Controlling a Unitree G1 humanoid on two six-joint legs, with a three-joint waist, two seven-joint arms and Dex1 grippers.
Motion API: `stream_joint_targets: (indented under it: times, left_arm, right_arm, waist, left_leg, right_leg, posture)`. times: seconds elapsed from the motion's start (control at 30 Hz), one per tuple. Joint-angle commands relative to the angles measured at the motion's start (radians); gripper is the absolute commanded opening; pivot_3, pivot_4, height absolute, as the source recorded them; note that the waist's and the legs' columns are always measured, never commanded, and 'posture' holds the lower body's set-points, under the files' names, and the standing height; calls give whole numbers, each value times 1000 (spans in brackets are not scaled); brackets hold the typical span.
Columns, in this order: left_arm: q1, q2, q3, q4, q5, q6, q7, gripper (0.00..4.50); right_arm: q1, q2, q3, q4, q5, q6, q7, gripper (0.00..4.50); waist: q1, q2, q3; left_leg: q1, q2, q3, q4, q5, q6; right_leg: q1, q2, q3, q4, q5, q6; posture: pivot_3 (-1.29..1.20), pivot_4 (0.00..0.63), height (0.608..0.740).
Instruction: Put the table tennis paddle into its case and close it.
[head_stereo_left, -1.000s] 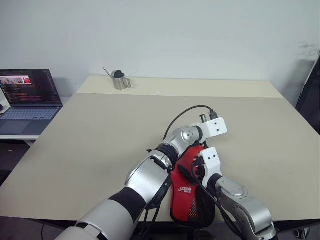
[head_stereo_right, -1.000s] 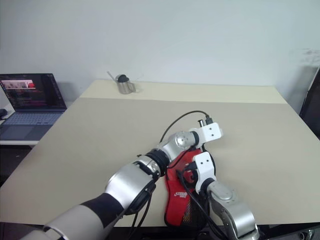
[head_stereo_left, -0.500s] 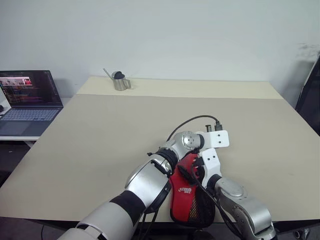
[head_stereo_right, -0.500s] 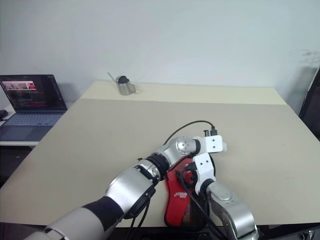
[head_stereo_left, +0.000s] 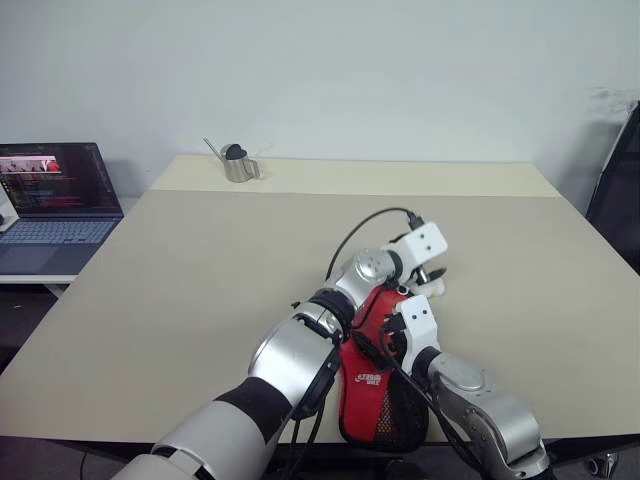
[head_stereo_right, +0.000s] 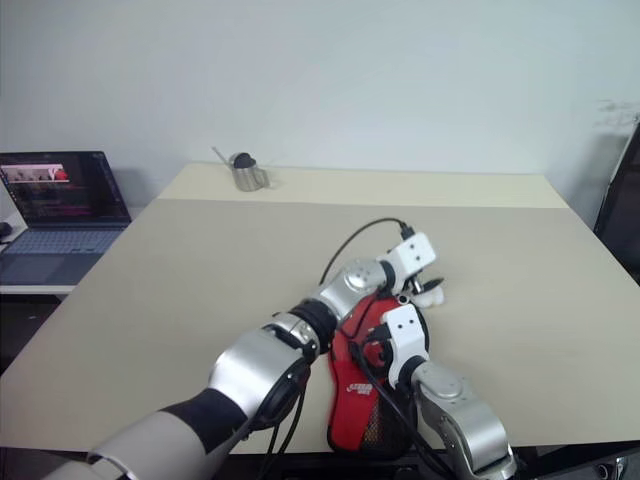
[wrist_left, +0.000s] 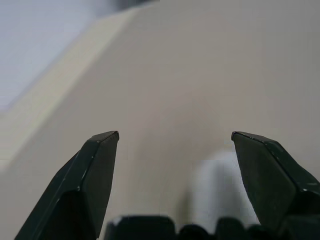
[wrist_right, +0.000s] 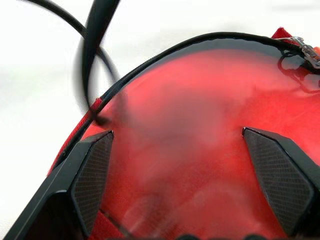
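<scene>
1. Left gripper (wrist_left: 170, 145): its two black fingers (wrist_left: 90, 180) stand spread wide with nothing between them, above the bare table surface. In the head views this arm reaches across just past the far end of the case.
2. Right gripper (wrist_right: 177, 145): its two black fingers (wrist_right: 92, 175) stand spread wide, with the red face of the case directly ahead of them. No grip on the case can be made out.
3. Large beige rectangular table (head_stereo_left: 200, 260): it carries the case at its near edge and the metal cup at its far left.
4. Open dark laptop (head_stereo_left: 55, 195): it sits on a separate lower surface to the left of the table, screen lit.
5. Red soft paddle-shaped zip case (head_stereo_left: 372, 370), with white logo and black mesh pocket: it lies at the near table edge between the two arms. Its black zip edging runs around the rounded end (wrist_right: 200, 42).
6. Small shiny metal cup (head_stereo_left: 238, 164): it stands upright, well apart from the case.
</scene>
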Motion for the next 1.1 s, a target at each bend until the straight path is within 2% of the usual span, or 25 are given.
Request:
stream_joint_targets:
  times: [0.03, 0.37, 0.47, 0.53, 0.6, 0.9, 1.1]
  left_arm:
    - [-46, 9, 77, -38, -78, 15, -14, 4002]
    - [26, 239, 195, -64, -201, 32, -260, 4002]
    - [54, 295, 250, -84, -273, 52, -400, 4002]
    - [91, 350, 272, -116, -324, 70, -590, 4002]
    - [130, 388, 266, -155, -344, 61, -714, 4002]
    - [266, 393, 203, -381, -390, 113, -889, 4002]
    - [465, 394, 97, -703, -429, 204, -1002, 4002]
  right_arm:
    - [24, -14, 6, 100, 2, 82, 7, 4500]
    - [18, -24, -26, 37, 28, 114, 22, 4500]
    - [17, -18, -50, -1, 53, 131, 27, 4500]
    - [18, -21, -76, -66, 92, 163, 38, 4500]
    - [19, -51, -90, -136, 125, 196, 64, 4500]
    - [23, -149, -292, -418, 375, 402, 149, 4500]
    - [-3, -246, -530, -514, 536, 498, 176, 4500]
  waist:
    - [-2, 0, 0]
    - [-5, 0, 1]
    - [-3, 0, 1]
    - [-3, 1, 1]
    - [-3, 1, 2]
    - [0, 2, 5]
    - [-3, 4, 6]
  left_leg:
    - [1, 0, 0, 0, 0, 0]
    - [14, 0, 0, -9, 0, 0]
    - [14, 0, 0, -10, 0, 0]
    - [14, 0, 0, -11, 0, 0]
    - [14, 0, 0, -13, 0, 0]
    - [12, 1, 0, -13, 0, 0]
    - [13, 1, 0, -13, 0, 0]
  right_leg:
    - [1, 0, 0, 0, 0, 0]
    - [11, 0, 0, -2, -1, -2]
    - [11, 0, 0, -2, -2, -2]
    - [11, 0, -1, -2, -2, -2]
    - [10, 0, -1, -2, -4, -3]
    - [9, 0, -1, -1, -7, -4]
    - [9, 0, 0, 0, -7, -4]
  posture:
    - [0, 150, 740]
    - [0, 150, 740]
    - [0, 150, 740]
    - [0, 150, 740]
    - [0, 150, 740]
    - [0, 150, 740]
    - [0, 150, 740]
